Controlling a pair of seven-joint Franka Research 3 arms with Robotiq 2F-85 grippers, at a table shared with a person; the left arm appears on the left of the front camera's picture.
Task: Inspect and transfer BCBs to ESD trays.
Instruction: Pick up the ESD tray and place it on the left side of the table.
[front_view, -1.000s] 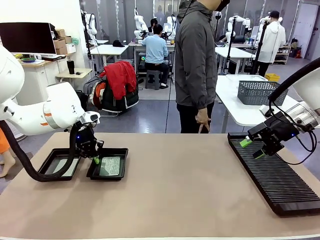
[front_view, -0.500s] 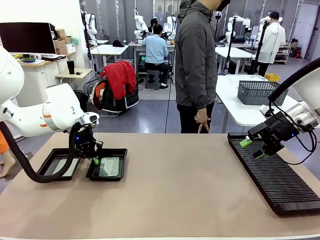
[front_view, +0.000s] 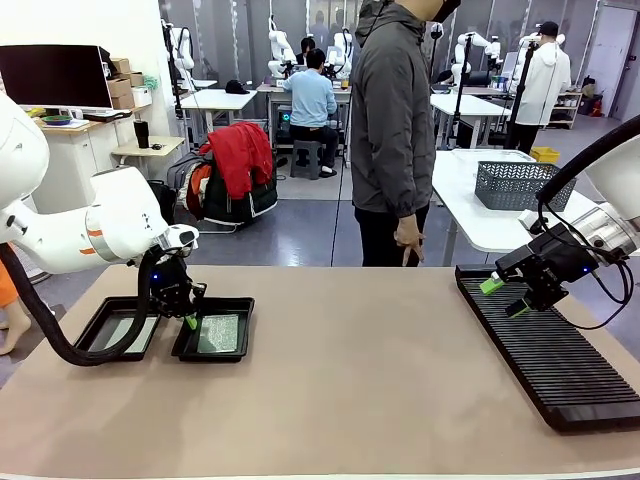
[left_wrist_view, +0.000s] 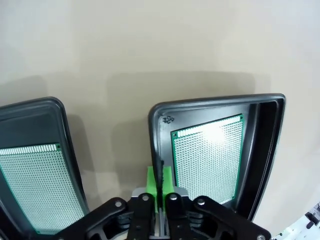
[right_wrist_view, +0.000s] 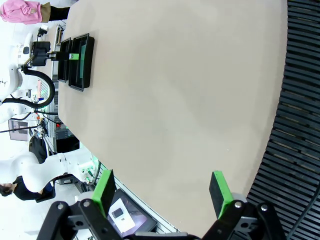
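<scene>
While the right gripper (front_view: 506, 297) hangs wide open over the long black ribbed rack (front_view: 545, 345), the left gripper (left_wrist_view: 160, 186) straddles the near rim of a shallow black tray (left_wrist_view: 156, 135), jaws almost together around that wall; its pale green board (left_wrist_view: 209, 157) lies flat inside, just beyond.

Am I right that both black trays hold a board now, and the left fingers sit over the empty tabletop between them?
Not quite. Both ESD trays hold BCBs, but the left fingers straddle the rim of one tray, as the left wrist view shows.
</scene>
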